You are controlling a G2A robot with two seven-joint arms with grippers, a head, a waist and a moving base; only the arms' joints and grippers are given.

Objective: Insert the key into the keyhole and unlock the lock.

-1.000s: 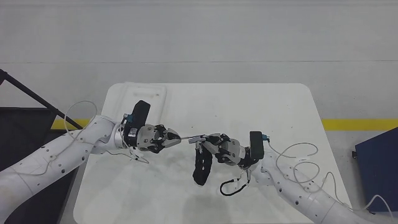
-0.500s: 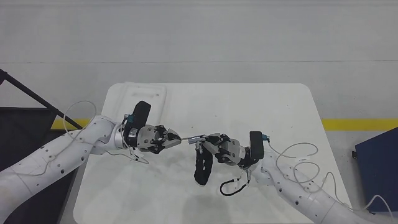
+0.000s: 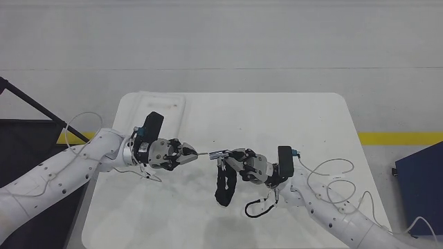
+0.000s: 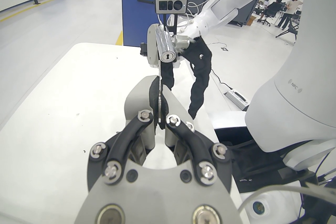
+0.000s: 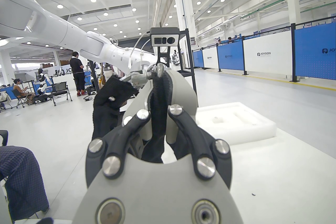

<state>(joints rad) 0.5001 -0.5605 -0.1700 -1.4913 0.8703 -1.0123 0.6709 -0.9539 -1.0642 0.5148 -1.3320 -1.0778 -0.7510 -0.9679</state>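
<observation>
Key has edged slightly back from the lock, still uninserted.

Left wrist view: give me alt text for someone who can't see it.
The left arm's jaws are shut on a thin key, held edge-on with its tip close to the keyhole of a silver lock. The other arm's jaws hold the lock above a white table, a black fabric-covered loop hanging from it.
</observation>
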